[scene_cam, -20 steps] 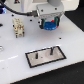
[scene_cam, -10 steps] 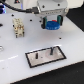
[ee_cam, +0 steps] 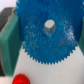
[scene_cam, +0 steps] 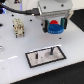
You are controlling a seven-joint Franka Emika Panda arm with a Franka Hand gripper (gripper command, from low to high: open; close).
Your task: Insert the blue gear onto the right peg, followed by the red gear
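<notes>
blue gear (ee_cam: 46, 36) cropped by edge, claw (scene_cam: 54, 25) fingertips blurred

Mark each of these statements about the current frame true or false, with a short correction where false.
1. The blue gear is held between the fingers. True.
2. The blue gear already sits on the right peg. False: it is held up above the table, off the peg.
3. The red gear lies on the white surface, not gripped. True.
4. The white plate has no border. False: it has a black border.
5. Both gears are stacked on the plate. False: neither is on it.
</notes>
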